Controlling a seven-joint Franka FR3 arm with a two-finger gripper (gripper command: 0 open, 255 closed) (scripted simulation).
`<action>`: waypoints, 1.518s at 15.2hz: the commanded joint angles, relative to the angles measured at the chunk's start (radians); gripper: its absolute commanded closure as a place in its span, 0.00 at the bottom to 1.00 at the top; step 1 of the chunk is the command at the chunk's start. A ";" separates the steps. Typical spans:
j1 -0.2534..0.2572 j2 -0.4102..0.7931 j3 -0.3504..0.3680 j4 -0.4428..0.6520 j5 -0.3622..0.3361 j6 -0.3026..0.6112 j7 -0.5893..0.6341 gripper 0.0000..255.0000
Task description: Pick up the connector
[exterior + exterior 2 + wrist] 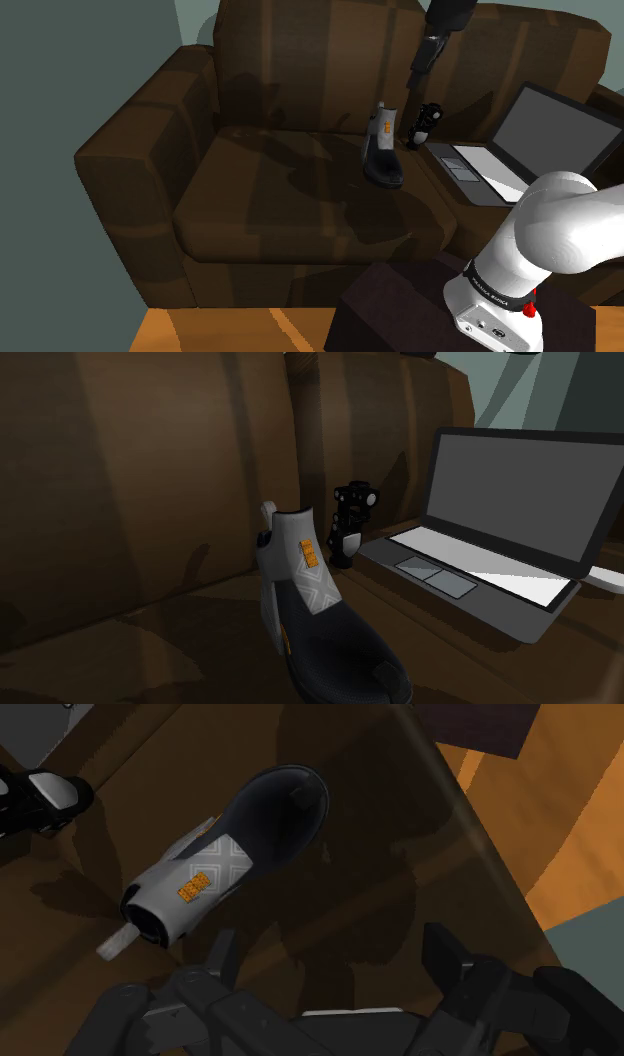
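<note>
Dark brown leather sofa (260, 200) takes up most of the shoulder view. Teal-grey wall (50, 80) is at far left and orange wood floor (230, 330) runs along the bottom edge. The dark box stand (400, 310) sits lower right, w/ the white arm (560, 230) curving up over it.

The connector (425, 122), a small black-and-white upright part, stands on the seat cushion close to the backrest, right of centre in the upper half of the shoulder view. It's between 2 things: a grey-and-black ankle boot w/ an orange patch (383, 150) to its left, and an open grey laptop w/ a dark screen (500, 160) to its right.

In the 2nd exterior view the connector (352, 522) is at frame centre, just beside the laptop's (480, 552) front left corner. It stands behind the boot (320, 622), which fills the lower middle w/ its toe toward the bottom edge. The sofa back (150, 502) covers the left half.

The all-black gripper (418, 68) hangs at top centre-right of the shoulder view, higher in the frame than the connector and apart from it.

Wrist view: the gripper (335, 959) has its 2 fingers (222, 959) released and spread wide, w/ brown cushion (400, 854) showing in the gap. The boot (230, 854) lies beyond the fingertips. The connector (40, 794) is further off, to the left of the boot, cut by the frame edge. The floor (560, 834) shows past the cushion's far side.
</note>
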 commanded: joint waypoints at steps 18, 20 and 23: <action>-0.192 0.267 -0.292 0.012 -0.064 0.261 -0.008 0.00; -0.210 0.307 -0.327 0.023 -0.062 0.289 -0.012 0.00; -0.235 0.368 -0.381 0.043 -0.052 0.329 -0.020 0.00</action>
